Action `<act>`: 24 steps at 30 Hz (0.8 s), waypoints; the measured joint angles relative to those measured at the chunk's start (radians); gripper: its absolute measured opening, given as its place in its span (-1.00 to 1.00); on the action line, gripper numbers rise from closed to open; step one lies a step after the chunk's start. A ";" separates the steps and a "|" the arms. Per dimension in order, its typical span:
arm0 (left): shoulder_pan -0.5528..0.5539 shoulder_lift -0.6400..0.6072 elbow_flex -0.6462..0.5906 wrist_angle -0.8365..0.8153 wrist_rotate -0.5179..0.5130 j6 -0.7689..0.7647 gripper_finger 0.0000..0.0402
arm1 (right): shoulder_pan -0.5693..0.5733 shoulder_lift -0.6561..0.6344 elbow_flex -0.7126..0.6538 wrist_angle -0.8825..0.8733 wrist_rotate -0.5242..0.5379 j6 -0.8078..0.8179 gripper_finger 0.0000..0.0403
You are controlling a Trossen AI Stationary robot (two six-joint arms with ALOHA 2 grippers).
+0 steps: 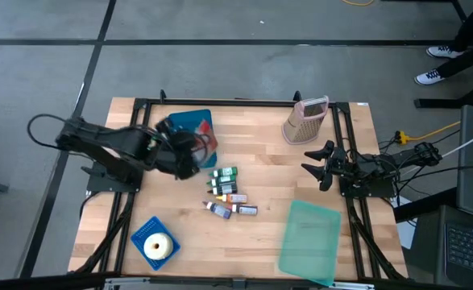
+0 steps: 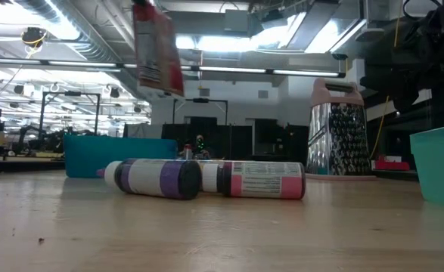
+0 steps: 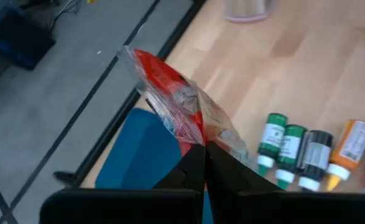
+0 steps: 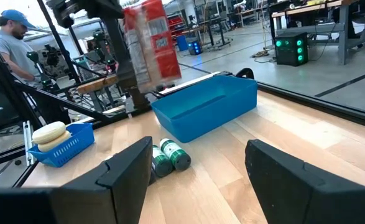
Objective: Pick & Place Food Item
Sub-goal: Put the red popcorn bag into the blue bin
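A red and clear snack packet [image 3: 173,102] hangs in the air over the blue bin [image 1: 189,122] at the table's far left, with my left gripper [image 3: 204,155] shut on it. The same packet [image 4: 151,43] shows high above the bin [image 4: 207,112] in the right wrist view, and the packet [image 2: 157,49] is well off the table in the low view. My right gripper [image 4: 198,180] waits open at the table's right side, near the grater [image 1: 305,121], touching nothing. My left gripper pinches the packet between its two shut fingers at one end [image 3: 198,138], the fingers slanting downward. The packet is lifted clear of bin and table; in the right wrist view it hangs tilted, its free end [image 4: 160,71] lowest.
Several small bottles [image 1: 226,192] lie on their sides mid-table. A blue basket holding a pale round bun [image 1: 157,244] sits near left. A teal tray [image 1: 309,238] lies near right. A person [image 4: 11,40] stands beyond the table.
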 joint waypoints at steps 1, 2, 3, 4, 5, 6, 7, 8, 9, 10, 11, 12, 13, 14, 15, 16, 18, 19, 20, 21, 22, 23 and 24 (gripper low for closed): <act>0.006 -0.022 -0.013 -0.011 0.001 -0.009 -0.99 | 0.000 0.000 0.000 0.000 0.000 0.000 0.26; 0.014 -0.045 -0.028 -0.013 0.004 -0.014 -0.99 | 0.000 0.000 0.000 0.000 0.000 0.000 0.26; 0.023 -0.068 -0.046 -0.011 0.008 -0.016 -0.99 | 0.000 0.000 0.000 0.000 0.000 0.000 0.26; 0.032 -0.092 -0.069 -0.007 0.015 -0.017 -0.99 | 0.000 0.000 0.000 0.000 0.000 0.000 0.26; 0.041 -0.113 -0.094 0.001 0.026 -0.017 -0.99 | 0.000 0.000 0.000 0.000 0.000 0.000 0.26; 0.051 -0.133 -0.121 0.008 0.038 -0.017 -0.99 | 0.000 0.000 0.000 0.000 0.000 0.000 0.26; 0.061 -0.152 -0.153 0.018 0.052 -0.017 -0.99 | 0.000 0.000 0.000 0.000 0.000 0.000 0.26; 0.074 -0.169 -0.188 0.026 0.069 -0.015 -0.99 | 0.000 0.000 0.000 0.000 0.000 0.000 0.26; 0.087 -0.184 -0.225 0.036 0.086 -0.011 -0.99 | 0.000 0.000 0.000 0.000 0.002 0.000 0.26; 0.102 -0.199 -0.264 0.051 0.104 -0.010 -0.99 | 0.000 0.000 0.000 0.000 0.003 0.001 0.26; 0.118 -0.214 -0.306 0.069 0.122 -0.006 -0.99 | 0.000 0.000 0.000 0.000 0.003 0.000 0.26; 0.135 -0.229 -0.351 0.095 0.143 0.003 -0.99 | 0.000 0.000 0.000 0.000 0.003 0.001 0.26; 0.149 -0.244 -0.396 0.132 0.166 0.016 -0.99 | 0.000 0.000 0.000 0.000 0.003 0.001 0.26; 0.163 -0.256 -0.440 0.173 0.187 0.034 -0.99 | 0.000 0.000 0.000 0.000 0.003 0.001 0.26; 0.176 -0.267 -0.482 0.219 0.191 0.052 -0.99 | 0.000 0.000 0.000 0.000 0.003 0.001 0.26; 0.191 -0.280 -0.517 0.261 0.192 0.068 -0.99 | 0.000 0.000 0.000 0.000 0.003 0.001 0.26; 0.223 -0.299 -0.577 0.312 0.204 0.099 -0.99 | 0.000 0.000 0.000 0.000 0.003 0.001 0.26; 0.241 -0.302 -0.599 0.332 0.220 0.115 -0.99 | 0.000 0.000 0.000 0.000 0.003 0.001 0.26; 0.262 -0.307 -0.618 0.355 0.236 0.133 -0.99 | 0.000 0.000 0.000 0.000 0.003 0.000 0.26; 0.284 -0.312 -0.629 0.377 0.254 0.152 -0.99 | 0.000 0.000 0.000 0.000 0.003 0.000 0.26; 0.307 -0.317 -0.637 0.393 0.268 0.171 -0.99 | 0.000 0.000 0.000 0.000 0.003 0.000 0.26; 0.328 -0.319 -0.642 0.400 0.274 0.188 -0.99 | 0.000 0.000 0.000 0.000 0.003 0.000 0.26; 0.347 -0.319 -0.644 0.402 0.282 0.202 -0.99 | 0.000 0.000 0.000 0.000 0.003 0.000 0.26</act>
